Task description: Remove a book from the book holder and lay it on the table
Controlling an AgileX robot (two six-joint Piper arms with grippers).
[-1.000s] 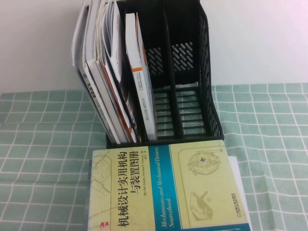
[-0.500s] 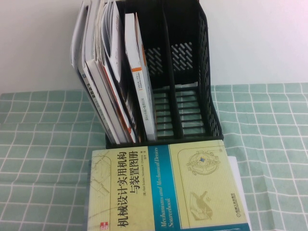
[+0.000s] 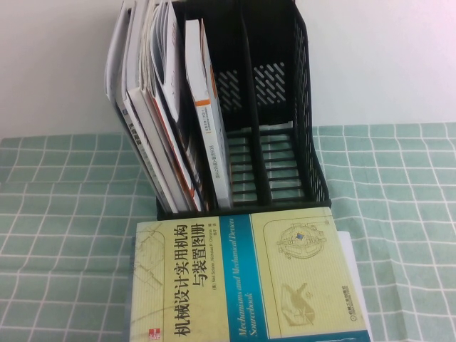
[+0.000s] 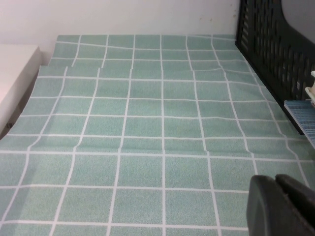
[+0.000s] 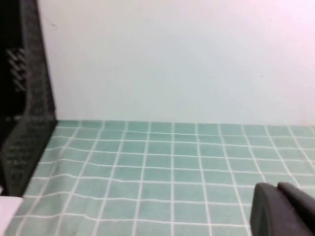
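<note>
**A:** What is closest to us?

**B:** The book (image 3: pixel 246 281). It lies flat on the table (image 3: pixel 64 214), cover up, right in front of the book holder (image 3: pixel 278 121). Nothing is holding it.

**A:** So is the job done?

**B:** I think so. The book is out and lying down. I can't see anything left to do.

**A:** Where are the grippers?

**B:** You can't see them from up high. The left gripper (image 4: pixel 283 206) hangs low over bare cloth, off to the left of the holder. The right gripper (image 5: pixel 285 209) hangs over bare cloth on the right side. Both have their jaws pressed together, with nothing between them.

**A:** And farther back?

**B:** The holder stands up tall. Its left slot is full of other books (image 3: pixel 167 107). The middle slot has a white book in it, and the right slot is empty. Behind it is a white wall (image 3: pixel 385 57).
</note>
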